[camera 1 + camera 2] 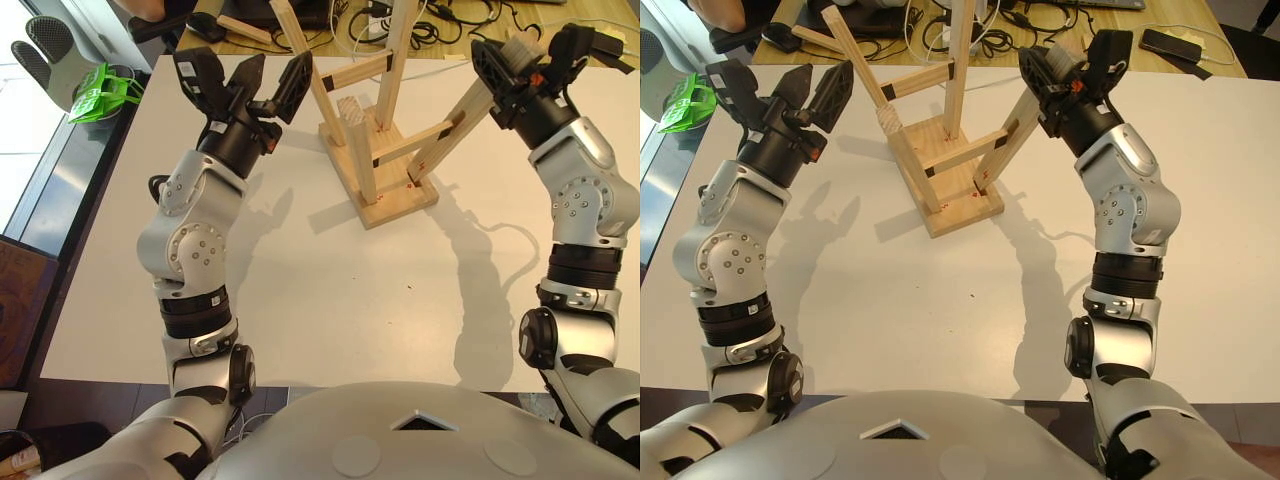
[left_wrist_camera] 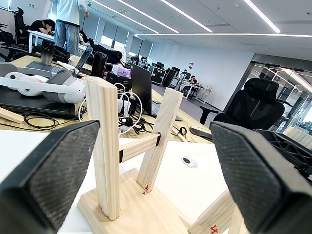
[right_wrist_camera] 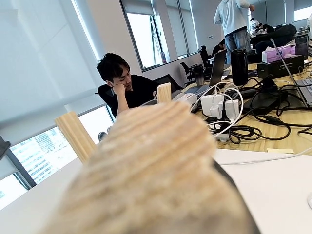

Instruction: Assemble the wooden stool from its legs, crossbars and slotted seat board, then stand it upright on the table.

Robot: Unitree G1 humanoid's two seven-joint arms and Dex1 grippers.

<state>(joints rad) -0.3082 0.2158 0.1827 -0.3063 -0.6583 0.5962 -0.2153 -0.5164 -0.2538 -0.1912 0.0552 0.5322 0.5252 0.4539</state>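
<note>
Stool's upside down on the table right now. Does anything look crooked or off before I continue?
Yes. The leg held in the right gripper leans well outward from the seat board. It looks not fully seated.

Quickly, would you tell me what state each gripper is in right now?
Left gripper: open, holding nothing.
Right gripper: closed on the stool leg.

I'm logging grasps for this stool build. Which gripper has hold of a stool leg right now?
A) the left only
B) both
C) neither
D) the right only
D: the right gripper is closed on the top end of the slanted leg, while the left gripper hangs open, touching no wood.
</note>
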